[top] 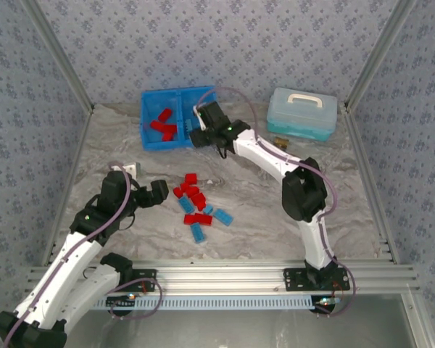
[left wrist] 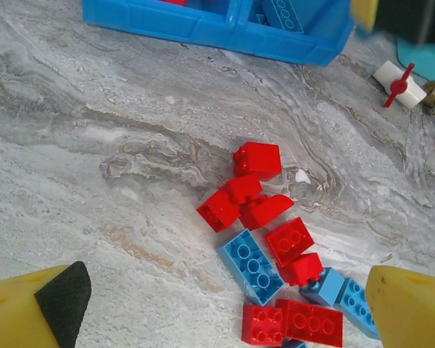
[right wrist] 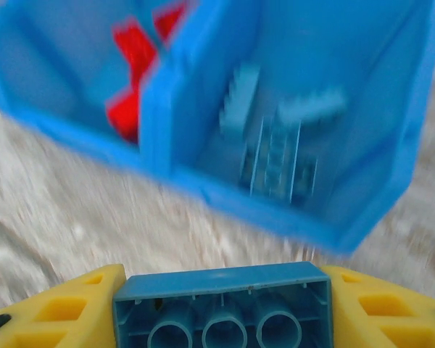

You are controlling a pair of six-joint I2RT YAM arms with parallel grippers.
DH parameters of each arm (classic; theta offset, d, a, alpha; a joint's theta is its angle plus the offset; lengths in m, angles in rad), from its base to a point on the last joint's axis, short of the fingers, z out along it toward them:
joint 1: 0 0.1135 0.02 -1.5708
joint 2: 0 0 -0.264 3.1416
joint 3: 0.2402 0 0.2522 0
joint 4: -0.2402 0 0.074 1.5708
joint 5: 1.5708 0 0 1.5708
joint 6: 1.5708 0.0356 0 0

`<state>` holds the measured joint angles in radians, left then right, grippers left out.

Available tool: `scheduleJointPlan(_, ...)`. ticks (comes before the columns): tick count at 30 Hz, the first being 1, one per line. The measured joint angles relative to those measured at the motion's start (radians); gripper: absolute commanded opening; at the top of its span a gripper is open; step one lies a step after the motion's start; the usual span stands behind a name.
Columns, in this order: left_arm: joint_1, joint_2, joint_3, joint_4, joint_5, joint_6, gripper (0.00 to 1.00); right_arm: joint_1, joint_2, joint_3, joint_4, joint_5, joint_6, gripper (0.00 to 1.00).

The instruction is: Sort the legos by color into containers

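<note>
Fingers (right wrist: 61, 312) of our right gripper (right wrist: 221, 319) clamp a light blue lego (right wrist: 221, 286) just short of the blue bin (right wrist: 203, 185). Its right compartment (right wrist: 370, 109) holds blue bricks and its left compartment (right wrist: 58, 65) red ones. We work on a grey marbled table (top: 290, 217), walled in by patterned blue-grey wallpaper (top: 239, 36). Our left gripper (left wrist: 225, 319) gapes wide, and the loose legos (left wrist: 275, 246) lie on the table ahead of it, untouched.

My bright blue bin (top: 156, 144) sits at the far side, with red legos (top: 163, 125) in its left compartment and light blue ones (right wrist: 275, 145) in its right. A mixed red-and-blue heap (top: 196, 203) lies loose mid-table. My right gripper (right wrist: 221, 312) pinches one light blue brick (right wrist: 221, 286) beside the bin.
</note>
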<state>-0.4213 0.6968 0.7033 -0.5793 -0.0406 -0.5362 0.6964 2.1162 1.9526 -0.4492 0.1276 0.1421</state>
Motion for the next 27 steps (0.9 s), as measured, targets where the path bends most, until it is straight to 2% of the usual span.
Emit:
scheduleJointPlan(3, 0.0, 0.006, 0.0, 0.0, 0.003, -0.005, 0.99, -0.006, 0.093, 0.203, 0.014, 0.04, 0.0, 0.45)
scheduleJointPlan(7, 0.0, 0.004, 0.0, -0.008, 0.003, -0.008, 0.99, -0.026, 0.302, 0.502, -0.001, 0.075, -0.005, 0.45)
scheduleJointPlan(11, 0.0, -0.025, -0.002, -0.027, 0.003, -0.012, 0.99, -0.045, 0.467, 0.643, -0.022, 0.092, -0.021, 0.48)
scheduleJointPlan(13, 0.0, -0.042, -0.003, -0.032, 0.003, -0.016, 0.99, -0.056, 0.517, 0.657, -0.031, 0.089, -0.027, 0.58)
scheduleJointPlan(16, 0.0, -0.048, -0.009, -0.032, 0.003, -0.025, 0.99, -0.066, 0.551, 0.663, -0.051, 0.079, -0.05, 0.75)
scheduleJointPlan(18, 0.0, -0.048, -0.018, -0.03, 0.004, -0.031, 0.99, -0.066, 0.557, 0.692, -0.071, 0.074, -0.058, 0.79)
scheduleJointPlan(23, 0.0, -0.01, -0.041, -0.023, 0.026, -0.044, 0.99, -0.059, 0.503, 0.729, -0.097, 0.061, -0.061, 0.84)
scheduleJointPlan(27, -0.016, 0.042, -0.053, -0.01, 0.028, -0.088, 0.94, -0.052, 0.383, 0.711, -0.139, 0.031, -0.058, 0.85)
